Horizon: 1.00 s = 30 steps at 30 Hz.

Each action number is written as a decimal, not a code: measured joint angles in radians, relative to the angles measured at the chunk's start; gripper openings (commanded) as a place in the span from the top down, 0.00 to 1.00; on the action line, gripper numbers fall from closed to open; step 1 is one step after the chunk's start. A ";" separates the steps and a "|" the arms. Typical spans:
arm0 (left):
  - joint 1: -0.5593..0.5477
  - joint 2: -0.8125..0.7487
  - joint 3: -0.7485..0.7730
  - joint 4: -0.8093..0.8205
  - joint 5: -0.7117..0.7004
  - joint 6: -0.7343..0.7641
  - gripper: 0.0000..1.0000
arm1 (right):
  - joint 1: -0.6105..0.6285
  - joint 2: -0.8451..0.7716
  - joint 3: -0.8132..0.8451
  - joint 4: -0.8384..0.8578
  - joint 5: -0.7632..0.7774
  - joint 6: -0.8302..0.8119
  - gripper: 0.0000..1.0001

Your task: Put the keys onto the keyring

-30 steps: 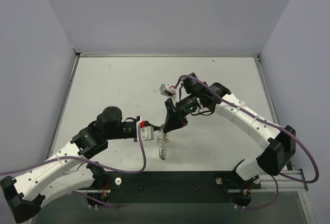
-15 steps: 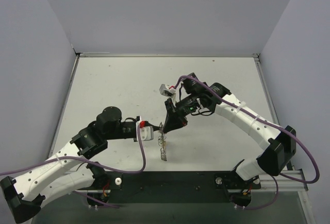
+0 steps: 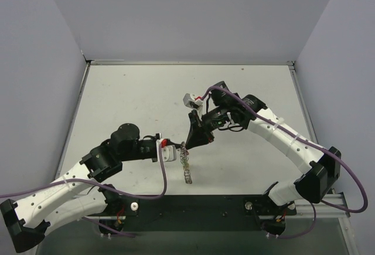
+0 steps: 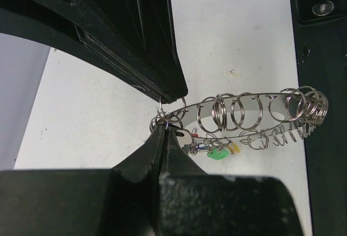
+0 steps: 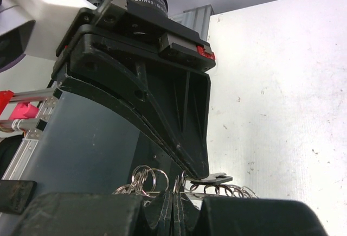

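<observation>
Keyring (image 3: pixel 186 170) swung right, clamped by left gripper (image 4: pixel 165 132) and right gripper (image 3: pixel 190 144)

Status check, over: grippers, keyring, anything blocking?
Left gripper shut, seemingly on a key. Right gripper shut on keyring end. Other keys hang there. Nothing blocking.

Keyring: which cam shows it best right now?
Left wrist: the keyring lies nearly whole across the frame, its small loops and the coloured keys distinct. Top external shows only a thin jagged strip. Right wrist catches a few loops at the bottom edge.
</observation>
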<state>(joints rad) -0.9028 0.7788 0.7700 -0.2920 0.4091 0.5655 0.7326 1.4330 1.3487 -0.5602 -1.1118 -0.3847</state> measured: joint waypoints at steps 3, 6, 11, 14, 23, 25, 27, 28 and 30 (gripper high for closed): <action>-0.006 -0.002 -0.003 -0.003 -0.023 0.005 1.00 | -0.001 -0.003 0.000 0.006 0.000 0.002 1.00; -0.008 -0.013 -0.014 -0.003 -0.039 0.008 1.00 | -0.001 -0.003 0.000 0.014 0.001 0.002 1.00; -0.010 -0.036 -0.023 0.003 -0.057 0.015 1.00 | -0.005 -0.003 0.000 0.024 0.000 0.002 1.00; -0.011 -0.045 -0.023 0.003 -0.066 0.020 1.00 | -0.005 -0.003 0.000 0.026 -0.003 0.002 1.00; -0.013 -0.045 -0.014 -0.032 -0.051 0.061 1.00 | 0.003 -0.003 0.000 0.011 -0.005 -0.020 1.00; -0.013 -0.045 -0.007 -0.051 -0.040 0.075 1.00 | 0.010 -0.003 0.000 -0.003 0.001 -0.031 1.00; -0.013 -0.044 0.005 -0.076 -0.031 0.088 1.00 | 0.016 -0.003 0.000 -0.014 0.006 -0.043 1.00; -0.013 -0.043 0.013 -0.088 -0.027 0.097 1.00 | 0.018 -0.003 0.000 -0.018 0.007 -0.048 1.00; -0.013 -0.039 0.028 -0.112 -0.016 0.111 1.00 | 0.020 -0.003 0.000 -0.024 0.008 -0.058 1.00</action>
<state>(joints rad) -0.9157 0.7395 0.7982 -0.4038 0.3931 0.6762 0.7528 1.4296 1.3487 -0.5846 -1.1038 -0.4427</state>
